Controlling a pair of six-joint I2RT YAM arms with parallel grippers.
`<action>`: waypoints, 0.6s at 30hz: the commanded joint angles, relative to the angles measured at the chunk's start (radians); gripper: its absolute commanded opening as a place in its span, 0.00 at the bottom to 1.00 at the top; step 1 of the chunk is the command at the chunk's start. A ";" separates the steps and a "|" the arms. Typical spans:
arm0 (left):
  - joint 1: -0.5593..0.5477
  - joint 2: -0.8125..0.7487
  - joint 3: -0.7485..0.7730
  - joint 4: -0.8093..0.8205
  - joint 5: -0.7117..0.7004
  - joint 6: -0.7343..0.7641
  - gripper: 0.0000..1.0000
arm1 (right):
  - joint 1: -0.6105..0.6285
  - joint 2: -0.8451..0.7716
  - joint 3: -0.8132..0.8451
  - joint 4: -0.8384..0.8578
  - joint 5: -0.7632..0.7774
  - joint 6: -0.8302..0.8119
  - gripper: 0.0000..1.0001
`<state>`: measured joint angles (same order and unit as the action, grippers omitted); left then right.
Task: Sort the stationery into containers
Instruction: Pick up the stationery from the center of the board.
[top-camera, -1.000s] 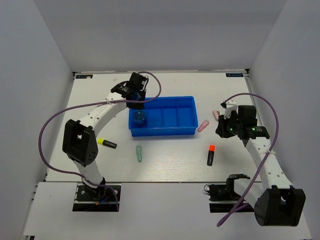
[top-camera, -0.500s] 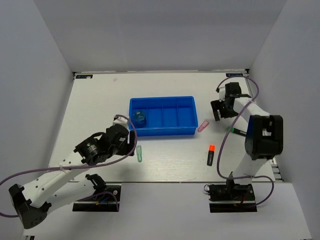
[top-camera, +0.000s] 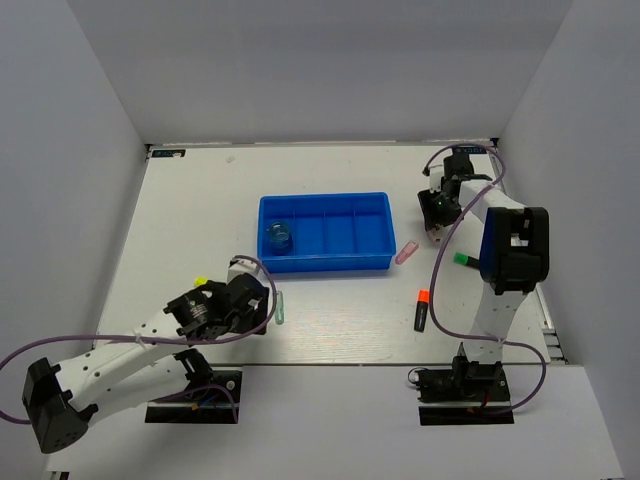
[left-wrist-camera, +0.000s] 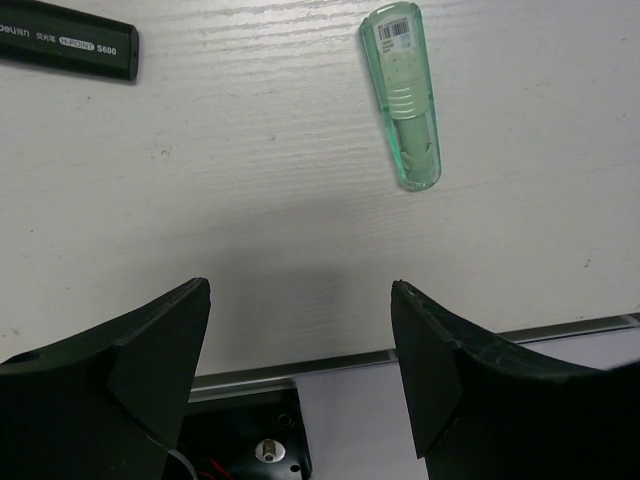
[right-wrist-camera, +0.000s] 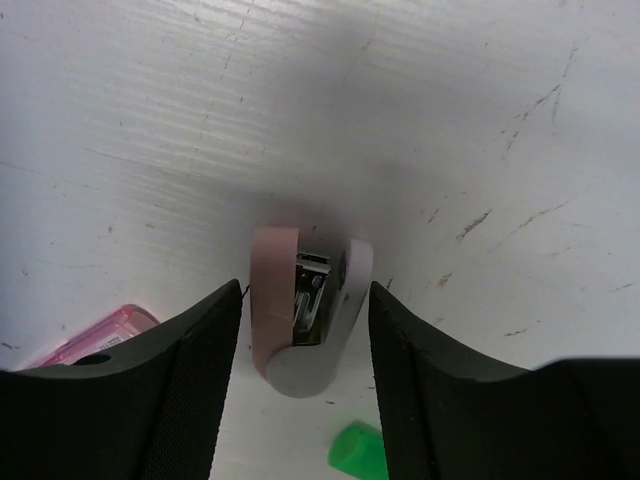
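The bright blue tray (top-camera: 350, 263) holds a translucent blue roll (top-camera: 278, 238) in its leftmost compartment. My left gripper (left-wrist-camera: 300, 300) is open and empty, low over the table just short of a pale green tube (left-wrist-camera: 405, 95); a black marker (left-wrist-camera: 70, 50) lies to its left. At the back right, my right gripper (right-wrist-camera: 305, 290) straddles a small pink and white stapler (right-wrist-camera: 300, 320), jaws open with narrow gaps either side. A pink tube (top-camera: 407, 252), an orange-capped marker (top-camera: 421, 310) and a green-capped marker (top-camera: 465, 258) lie on the table.
The left arm (top-camera: 120, 350) stretches low along the table's front left edge. The right arm's cable (top-camera: 440, 290) loops over the table beside the orange-capped marker. White walls close in the table on three sides.
The left gripper left the blue roll in the tray, opened and swung to the front beside the green tube. The right arm moved to the back right over the stapler, its jaws narrowing.
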<state>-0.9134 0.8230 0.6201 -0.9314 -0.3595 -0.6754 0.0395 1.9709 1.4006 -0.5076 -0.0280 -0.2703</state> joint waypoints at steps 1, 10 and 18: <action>-0.008 0.002 -0.014 0.046 -0.019 -0.029 0.83 | -0.001 0.002 0.011 -0.020 -0.038 -0.001 0.56; -0.019 0.048 -0.007 0.112 -0.025 -0.029 0.81 | -0.007 0.022 0.012 -0.048 -0.006 -0.006 0.31; -0.021 0.237 0.015 0.213 -0.030 -0.018 0.80 | -0.006 -0.133 -0.009 -0.074 -0.056 -0.026 0.20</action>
<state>-0.9272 1.0306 0.6106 -0.7860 -0.3637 -0.6960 0.0391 1.9564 1.3891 -0.5499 -0.0410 -0.2749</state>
